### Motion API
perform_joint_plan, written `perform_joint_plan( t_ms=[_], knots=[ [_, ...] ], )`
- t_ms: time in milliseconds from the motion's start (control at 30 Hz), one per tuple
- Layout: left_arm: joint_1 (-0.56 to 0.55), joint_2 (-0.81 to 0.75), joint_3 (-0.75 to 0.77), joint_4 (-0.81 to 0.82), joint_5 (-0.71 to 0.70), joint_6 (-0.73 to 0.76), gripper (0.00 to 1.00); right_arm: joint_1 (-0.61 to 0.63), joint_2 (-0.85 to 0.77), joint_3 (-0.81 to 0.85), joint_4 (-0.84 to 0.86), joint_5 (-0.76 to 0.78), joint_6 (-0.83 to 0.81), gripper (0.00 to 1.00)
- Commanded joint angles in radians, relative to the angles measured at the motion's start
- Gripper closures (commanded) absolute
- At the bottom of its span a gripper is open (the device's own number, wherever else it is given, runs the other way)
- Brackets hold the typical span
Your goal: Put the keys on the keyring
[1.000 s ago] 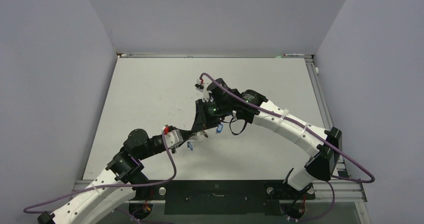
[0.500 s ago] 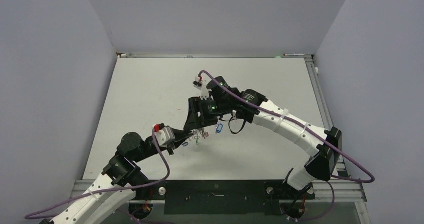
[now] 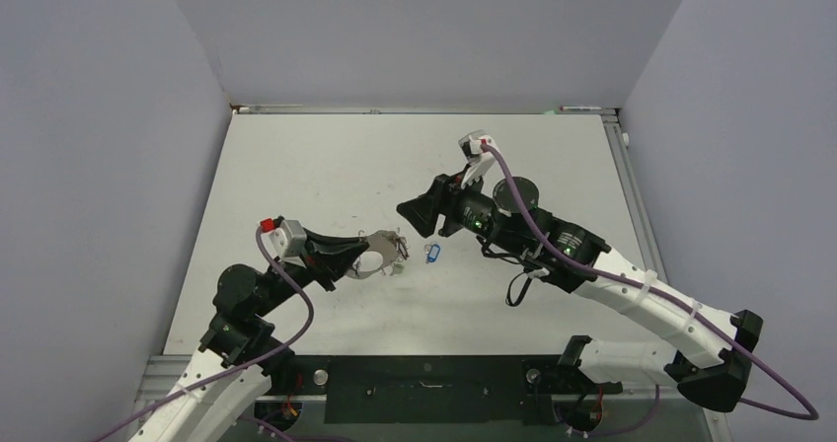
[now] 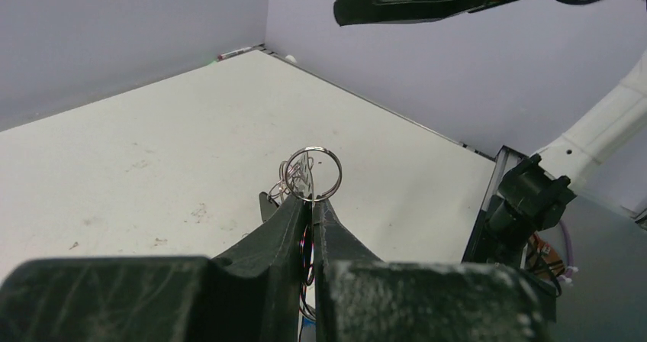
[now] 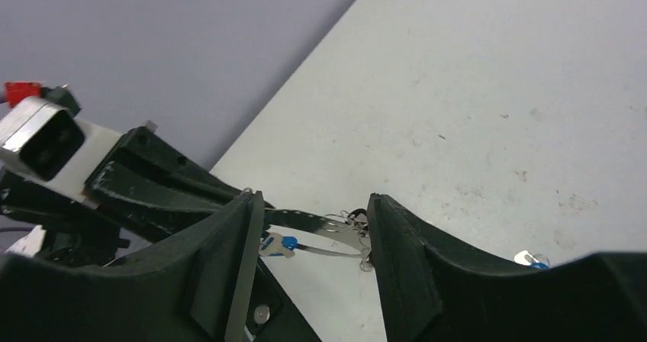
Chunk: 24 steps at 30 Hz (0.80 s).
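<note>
Keyring (image 4: pixel 339 175) sticks up from the left gripper (image 4: pixel 313 204), fingers pinched tight on it, arm reaching high over the table (image 3: pixel 296 166). The right gripper (image 5: pixel 314 201) hangs near the keyring, higher up, fingers apart. A blue-tagged key (image 3: pixel 431 253) lies beside the keyring.

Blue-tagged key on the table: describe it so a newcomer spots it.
On the white table, look near the middle. Just right of the keyring held by the left gripper, the blue-tagged key lies flat and alone, not bunched on the ring.
</note>
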Motion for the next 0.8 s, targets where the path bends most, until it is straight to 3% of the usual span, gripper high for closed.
perform_joint_plan(
  t_ms=[0, 233, 767],
  knots=[
    [0.010, -0.001, 0.003, 0.152, -0.071, -0.184, 1.00, 0.085, -0.036, -0.074, 0.270, 0.054, -0.100, 0.48],
    [0.015, -0.004, -0.031, 0.210, -0.094, -0.288, 1.00, 0.267, 0.042, -0.077, 0.348, 0.177, -0.258, 0.53],
    [0.018, -0.040, -0.036, 0.178, -0.107, -0.284, 1.00, 0.329, 0.122, -0.078, 0.402, 0.295, -0.269, 0.61]
  ],
)
